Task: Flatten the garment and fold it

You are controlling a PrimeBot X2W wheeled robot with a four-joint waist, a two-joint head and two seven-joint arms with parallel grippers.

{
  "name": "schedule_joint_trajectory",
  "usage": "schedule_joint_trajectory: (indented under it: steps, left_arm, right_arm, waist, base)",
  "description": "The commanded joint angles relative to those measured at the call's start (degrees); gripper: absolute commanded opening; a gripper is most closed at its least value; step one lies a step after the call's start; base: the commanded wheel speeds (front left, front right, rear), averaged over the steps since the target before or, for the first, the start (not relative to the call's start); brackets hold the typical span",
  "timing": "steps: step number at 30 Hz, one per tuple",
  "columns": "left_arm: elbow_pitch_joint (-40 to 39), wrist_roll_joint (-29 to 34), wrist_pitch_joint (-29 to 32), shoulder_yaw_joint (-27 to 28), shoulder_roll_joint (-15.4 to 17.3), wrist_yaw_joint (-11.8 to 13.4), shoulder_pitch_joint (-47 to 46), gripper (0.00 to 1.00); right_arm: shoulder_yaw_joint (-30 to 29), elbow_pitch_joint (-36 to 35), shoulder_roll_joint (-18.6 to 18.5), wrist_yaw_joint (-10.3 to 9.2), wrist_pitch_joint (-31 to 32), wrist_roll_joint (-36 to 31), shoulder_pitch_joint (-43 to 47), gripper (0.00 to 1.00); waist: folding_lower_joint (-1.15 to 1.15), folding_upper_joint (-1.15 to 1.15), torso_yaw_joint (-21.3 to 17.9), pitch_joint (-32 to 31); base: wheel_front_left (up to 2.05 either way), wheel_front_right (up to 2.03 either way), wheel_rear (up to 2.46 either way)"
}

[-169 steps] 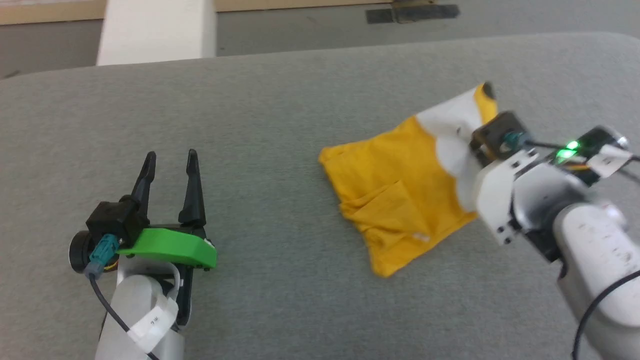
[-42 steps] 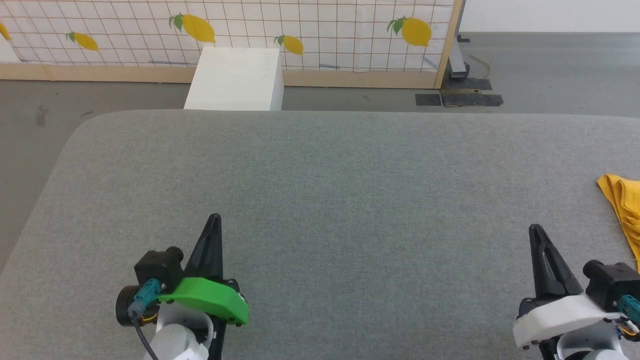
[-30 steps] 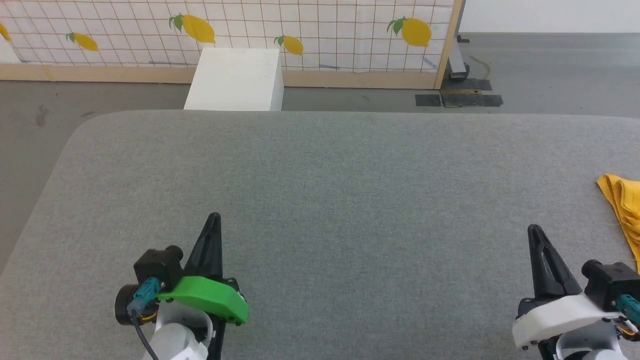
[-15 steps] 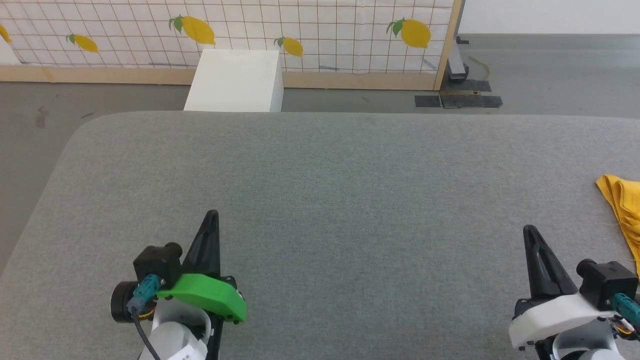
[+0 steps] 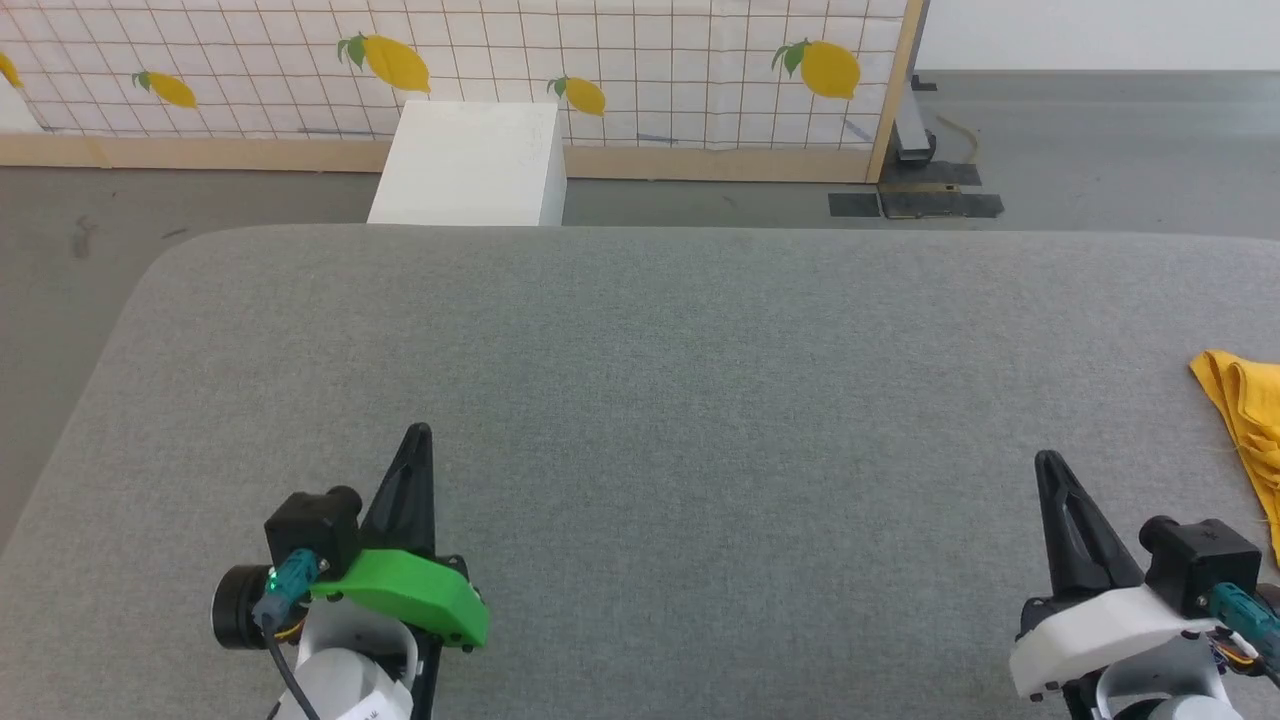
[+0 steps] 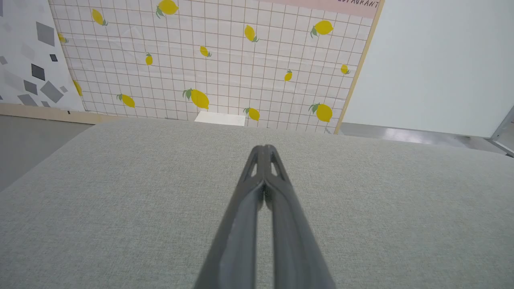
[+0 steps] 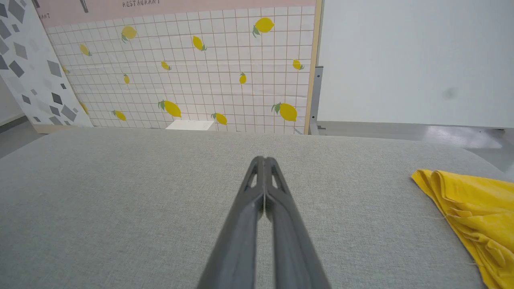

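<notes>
Yellow garment point(image 5: 1245, 425) in folded layers at the grey padded table's point(image 5: 640, 330) right edge; left gripper point(image 5: 417, 435) and right gripper point(image 5: 1047, 462) near, fingers pressed together, empty; right gripper close to the garment, not touching

garment point(image 5: 1255, 420): laid on the worktop point(image 5: 640, 350), far right
box point(image 5: 470, 160): placed behind the worktop
screen point(image 5: 650, 60): placed behind the box

The pink wall strip point(image 7: 200, 8) reads "RESTAURANT".
</notes>
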Motion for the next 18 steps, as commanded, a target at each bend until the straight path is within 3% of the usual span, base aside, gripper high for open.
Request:
schedule_joint_trajectory:
  steps: [1,18]
  left_arm:
    - [-0.62,1.04,0.50,0.35,-0.07,0.46,1.24,0.00]
    - [-3.04,3.32,2.68,1.14,-0.11,1.05,2.46,0.00]
  right_arm:
    - [0.23,-0.22,0.06,-0.03,0.31,-0.45,-0.64,0.00]
    - [1.11,-0.34,0.09,-0.05,1.10,-1.43,-1.05,0.00]
  waist:
    - [0.00,0.00,0.00,-0.02]
    - [0.00,0.00,-0.07,-0.24]
  base:
    - [0.00,0.00,0.00]
    - [0.00,0.00,0.00]
